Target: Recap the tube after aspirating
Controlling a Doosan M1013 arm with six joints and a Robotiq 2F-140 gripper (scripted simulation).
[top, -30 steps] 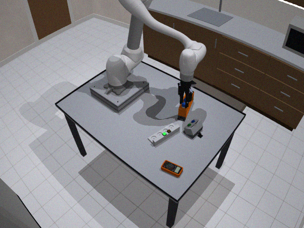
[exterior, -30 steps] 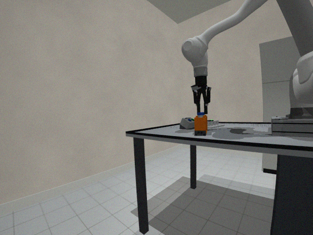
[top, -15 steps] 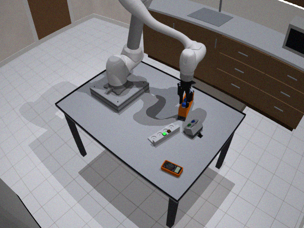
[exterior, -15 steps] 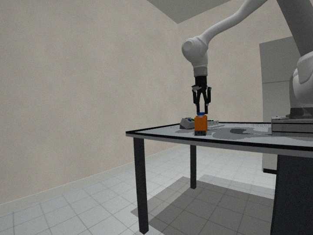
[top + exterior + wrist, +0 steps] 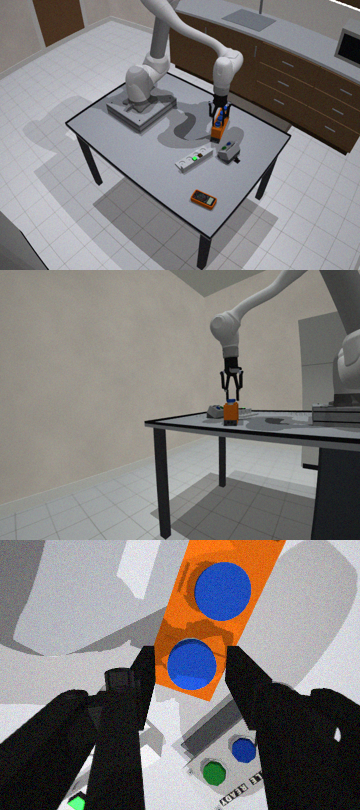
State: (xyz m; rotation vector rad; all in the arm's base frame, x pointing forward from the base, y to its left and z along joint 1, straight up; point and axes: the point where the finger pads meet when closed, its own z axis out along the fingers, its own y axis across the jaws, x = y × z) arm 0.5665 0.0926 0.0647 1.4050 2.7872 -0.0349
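Your gripper (image 5: 190,667) straddles the end cap (image 5: 191,663), fingers apart at 3 and 9 o'clock, gripping nothing; closing off-centre may slip.

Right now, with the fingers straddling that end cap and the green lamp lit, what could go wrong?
1. The gripper is open around the end blue cap, with gaps on both sides. Turning now would probably turn nothing.
2. The neighbouring cap stands close on the orange station. A sideways drift could bump it.
3. The green lamp is lit, but READY is unlit, so the job probably isn't finished.
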